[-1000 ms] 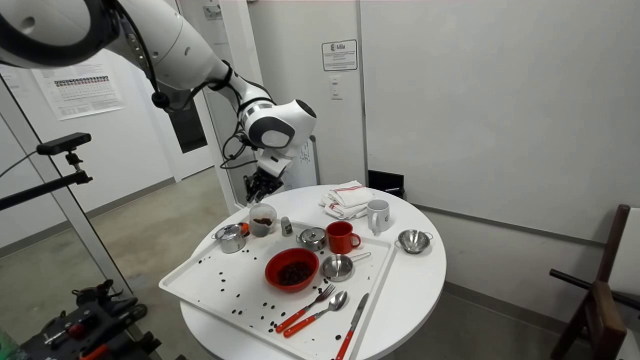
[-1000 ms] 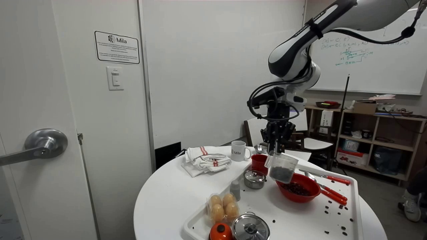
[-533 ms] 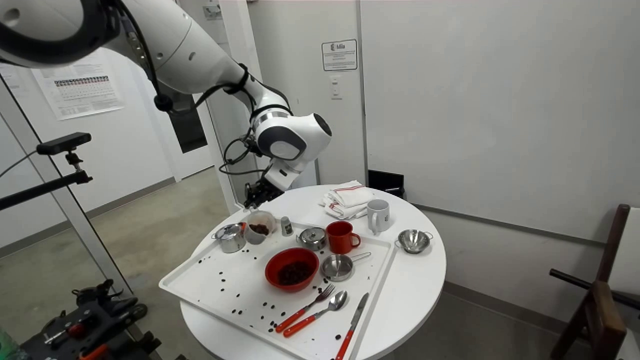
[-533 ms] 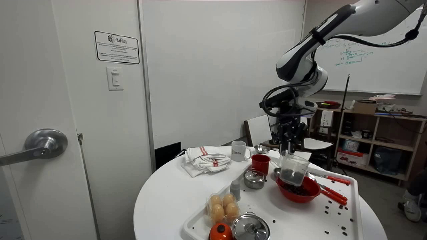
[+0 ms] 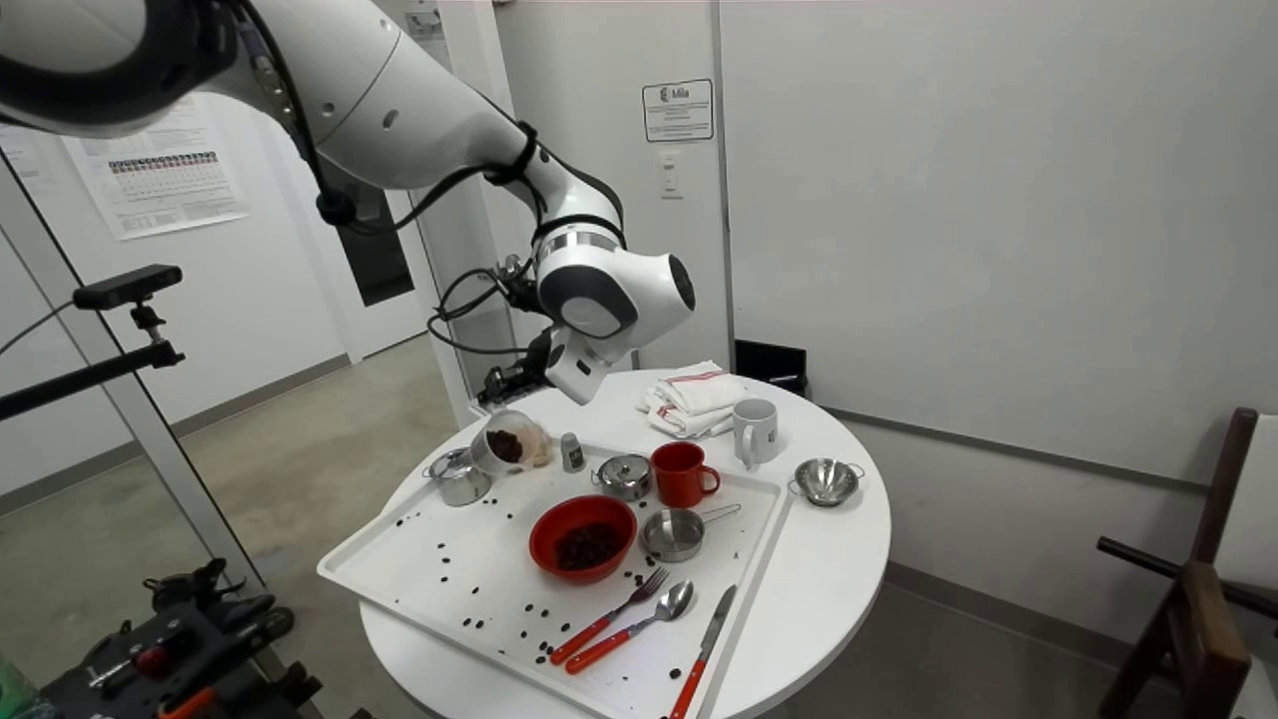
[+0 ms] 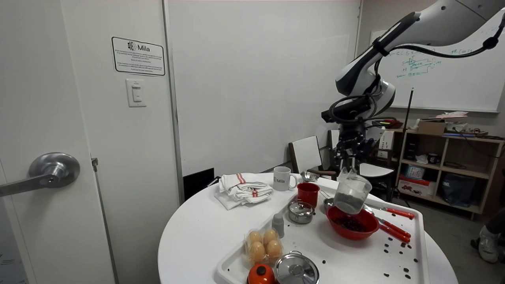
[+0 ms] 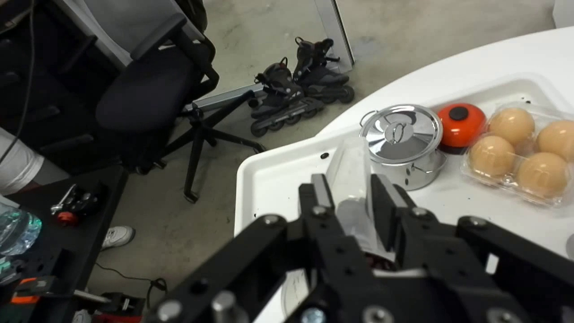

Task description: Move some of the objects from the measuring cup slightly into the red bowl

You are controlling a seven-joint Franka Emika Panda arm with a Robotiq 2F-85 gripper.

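— Jaws first: how set?

— Drawn in on the clear handle [image 7: 352, 175] of the measuring cup [image 6: 352, 195], with pads [image 7: 321, 192] against either side, just right of center in the wrist view.

— Upright or tilted?

— Tilted, and held up off the desk [image 6: 189, 240]. Right of center in an exterior view, overlapping, in the picture, the upper rim of the red bowl [image 6: 351, 235]. Left of center in an exterior view, up and to the left of the bowl, with dark pieces [image 5: 504, 446] inside. Directly above the bowl, or only in line with it? Cannot tell.

— More of those pieces anywhere?

— Yes, heaped in the bowl and scattered over the white tray [image 5: 409, 554] beneath.

— And close by?

— In an exterior view, just right of the bowl, a small steel pan [image 5: 672, 534]; higher up the frame, a red cup [image 5: 681, 476]; toward the bottom, a fork [image 5: 589, 635], a spoon [image 5: 627, 635] and a knife [image 5: 703, 659]. Bottom center in an exterior view, four eggs [image 6: 257, 251] near a lidded steel pot [image 6: 296, 271].
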